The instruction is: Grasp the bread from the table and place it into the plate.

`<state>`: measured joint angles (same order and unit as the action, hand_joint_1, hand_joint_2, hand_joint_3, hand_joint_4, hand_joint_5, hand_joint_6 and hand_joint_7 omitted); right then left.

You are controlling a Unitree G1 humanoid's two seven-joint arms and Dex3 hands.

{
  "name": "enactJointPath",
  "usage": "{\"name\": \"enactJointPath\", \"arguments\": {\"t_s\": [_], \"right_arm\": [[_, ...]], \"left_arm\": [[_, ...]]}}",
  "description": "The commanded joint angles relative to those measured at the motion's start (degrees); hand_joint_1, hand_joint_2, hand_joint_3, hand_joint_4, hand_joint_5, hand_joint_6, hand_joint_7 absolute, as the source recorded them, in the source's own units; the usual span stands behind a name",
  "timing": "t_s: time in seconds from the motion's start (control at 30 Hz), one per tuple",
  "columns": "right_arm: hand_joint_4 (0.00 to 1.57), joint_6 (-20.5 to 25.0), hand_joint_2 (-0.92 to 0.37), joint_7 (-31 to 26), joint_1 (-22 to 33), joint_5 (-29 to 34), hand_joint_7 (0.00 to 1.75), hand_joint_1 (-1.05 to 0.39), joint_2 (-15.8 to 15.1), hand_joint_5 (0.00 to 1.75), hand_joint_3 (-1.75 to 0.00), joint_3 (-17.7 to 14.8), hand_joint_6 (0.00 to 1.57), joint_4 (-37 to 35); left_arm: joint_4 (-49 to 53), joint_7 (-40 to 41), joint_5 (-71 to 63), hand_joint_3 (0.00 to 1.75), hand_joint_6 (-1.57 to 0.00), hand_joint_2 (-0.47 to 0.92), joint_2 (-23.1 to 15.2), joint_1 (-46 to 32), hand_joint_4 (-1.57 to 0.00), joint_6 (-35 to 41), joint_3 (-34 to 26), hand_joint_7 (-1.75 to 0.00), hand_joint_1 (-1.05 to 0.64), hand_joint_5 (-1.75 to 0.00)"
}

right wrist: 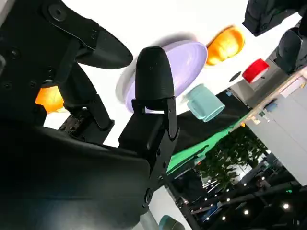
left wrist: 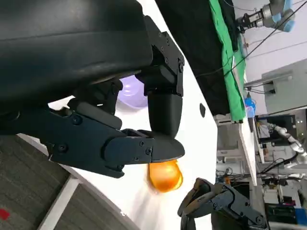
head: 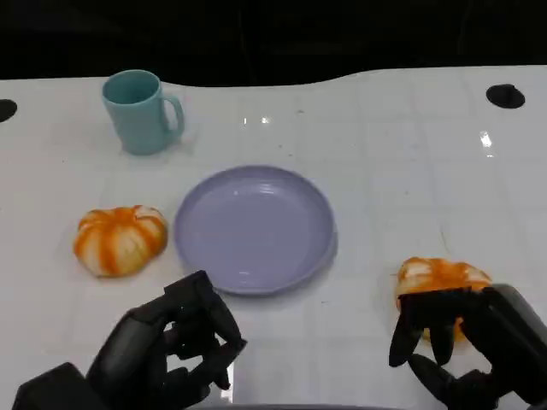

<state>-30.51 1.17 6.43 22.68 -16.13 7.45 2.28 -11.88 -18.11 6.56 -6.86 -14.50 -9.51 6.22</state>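
Two orange-and-white bread rolls lie on the white table. One bread roll (head: 120, 240) sits left of the lavender plate (head: 255, 227), clear of both hands. The other bread roll (head: 440, 280) (left wrist: 165, 175) (right wrist: 48, 98) lies at the near right. My right hand (head: 470, 350) (left wrist: 220, 205) is at its near side, fingers nearly closed and hanging over its front edge without closing on it. At the near left, my left hand (head: 171, 350) hovers below the plate with loosely bent fingers and holds nothing. The plate has nothing on it.
A teal mug (head: 141, 111) (right wrist: 204, 103) stands at the back left, behind the left roll. The table's dark far edge runs across the top of the head view, with small black marks (head: 505, 96) on the surface at the back right.
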Motion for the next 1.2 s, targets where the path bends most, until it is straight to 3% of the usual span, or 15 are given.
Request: {"name": "enactJointPath", "arguments": {"t_s": [0.03,0.13,0.3,0.4,0.5,0.6,0.7,1.03,1.2], "right_arm": [[0.94,-0.87,-0.08,-0.91,-0.33,-1.09,1.07,0.02,0.24,1.57,-1.46,-0.86,0.94,0.72],[0.87,0.73,-0.11,-0.62,-0.2,-0.95,0.98,-0.04,0.34,1.43,-1.4,-1.29,0.92,2.36],[0.72,5.31,-0.19,1.17,0.01,-1.06,0.8,-0.13,-0.15,1.21,-1.21,-2.0,0.75,6.87],[0.63,10.15,-0.33,3.69,0.35,0.03,0.64,-0.2,-1.42,1.02,-0.95,-2.53,0.65,11.0],[0.51,14.44,-0.46,6.82,0.67,1.64,0.49,-0.23,-3.27,0.96,-0.7,-3.02,0.6,15.19],[0.27,18.35,-0.61,10.85,1.16,1.72,0.29,-0.25,-5.42,0.85,-0.38,-3.61,0.48,19.4],[0.05,23.32,-0.66,15.25,1.62,1.96,0.19,-0.21,-7.28,0.77,-0.21,-4.25,0.37,24.25],[0.0,31.25,-0.62,23.95,2.11,10.74,0.09,-0.21,-13.28,0.55,-0.05,-4.72,0.28,34.13],[0.0,31.93,-0.62,25.08,2.53,15.5,0.09,-0.22,-14.59,0.54,-0.04,-4.43,0.32,34.94]], "left_arm": [[0.04,0.11,0.19,0.4,-0.51,0.92,-0.48,0.27,-0.69,0.37,-0.5,-1.69,-0.57,-1.75],[0.39,-0.08,0.34,0.4,-0.51,0.92,-0.53,0.41,-0.7,0.11,-0.59,-1.69,-0.56,-1.75],[0.78,-0.05,-0.02,0.41,-0.51,0.92,-0.73,0.56,-0.7,-0.33,-0.75,-1.7,-0.56,-1.75],[0.77,-0.14,0.03,0.41,-0.51,0.92,-0.8,0.55,-0.7,-0.28,-0.8,-1.7,-0.56,-1.75],[0.68,-0.02,0.09,0.41,-0.51,0.92,-0.72,0.45,-0.7,0.04,-0.82,-1.7,-0.56,-1.75],[0.77,0.17,-0.42,0.41,-0.52,0.92,-0.72,0.53,-0.7,-0.4,-0.73,-1.69,-0.57,-1.75],[0.9,-0.11,0.08,0.41,-0.52,0.92,-0.54,0.62,-0.71,-0.47,-0.66,-1.69,-0.56,-1.75],[0.69,0.31,-0.23,0.41,-0.51,0.92,0.05,0.6,-0.7,-0.16,-0.25,-1.7,-0.56,-1.75],[0.23,0.63,-0.49,0.42,-0.51,0.92,0.42,0.55,-0.7,0.4,0.15,-1.71,-0.57,-1.75]]}}
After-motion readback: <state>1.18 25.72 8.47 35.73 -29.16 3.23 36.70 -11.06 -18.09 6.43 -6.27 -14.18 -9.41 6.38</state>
